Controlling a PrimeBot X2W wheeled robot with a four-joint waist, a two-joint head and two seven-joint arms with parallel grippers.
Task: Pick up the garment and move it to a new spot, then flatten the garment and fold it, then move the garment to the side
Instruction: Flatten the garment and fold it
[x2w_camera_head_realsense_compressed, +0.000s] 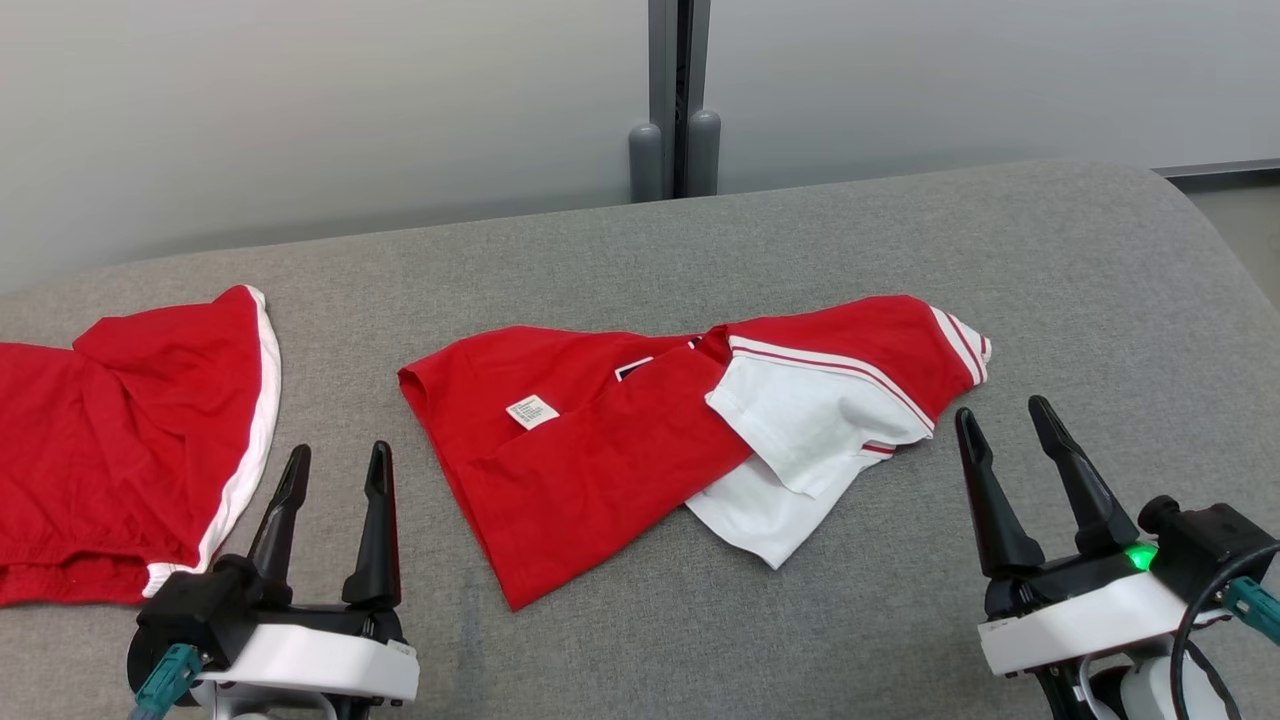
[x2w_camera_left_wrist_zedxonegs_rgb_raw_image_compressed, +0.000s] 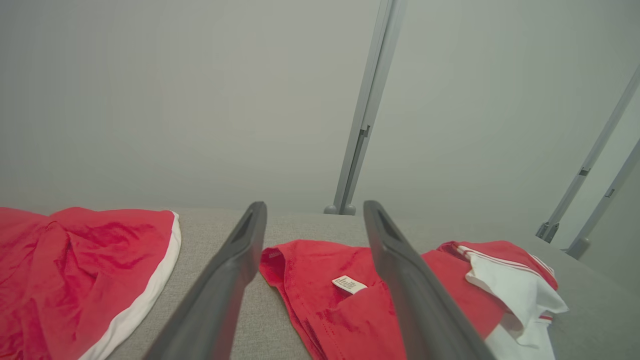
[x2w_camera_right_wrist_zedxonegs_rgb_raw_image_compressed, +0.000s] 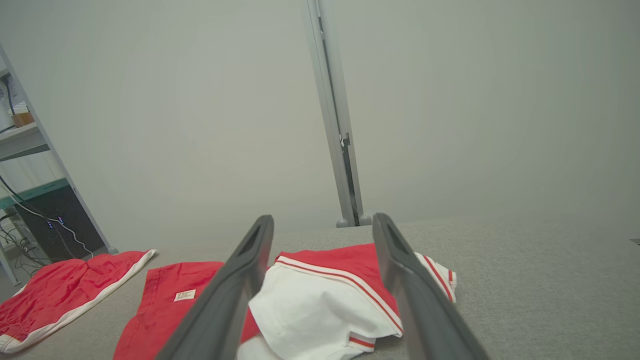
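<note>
A red and white garment (x2w_camera_head_realsense_compressed: 640, 440) lies crumpled on the grey surface (x2w_camera_head_realsense_compressed: 1050, 300), between the open left gripper (x2w_camera_head_realsense_compressed: 335, 470) and open right gripper (x2w_camera_head_realsense_compressed: 1000, 418).

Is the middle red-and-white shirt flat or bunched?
Bunched, not flat: the shirt lies folded over itself, its label exposed and white panel crumpled.

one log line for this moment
phase: pre-grasp | left gripper: open, empty | right gripper: open, empty | garment: crumpled on grey surface, untouched

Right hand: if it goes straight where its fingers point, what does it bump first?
Probably the red and white garment, lying just ahead of the right hand. If the hand rides high, it might pass over it.
</note>
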